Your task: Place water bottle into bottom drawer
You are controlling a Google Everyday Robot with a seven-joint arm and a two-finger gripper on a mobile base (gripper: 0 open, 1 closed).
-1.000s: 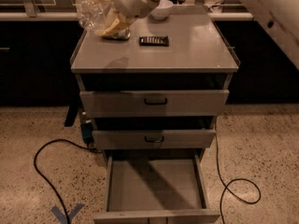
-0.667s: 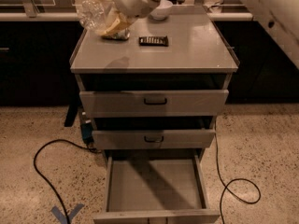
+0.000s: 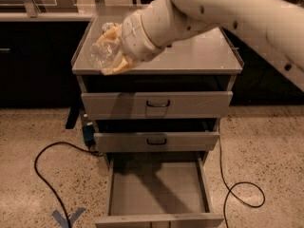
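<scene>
Pincer looks clamped on the bottle up over the table's front-left corner, so we're mid-carry imo, and next it needs to swing forward and way down over the open bottom drawer before letting go.

Arm reaching in from the upper right, gripper left of centre in the upper frame.
The white arm rises from the right edge toward the left, then bends down. Its thick, cuffed wrist ends in the gripper, whose pale tan fingers clasp the water bottle.
</scene>
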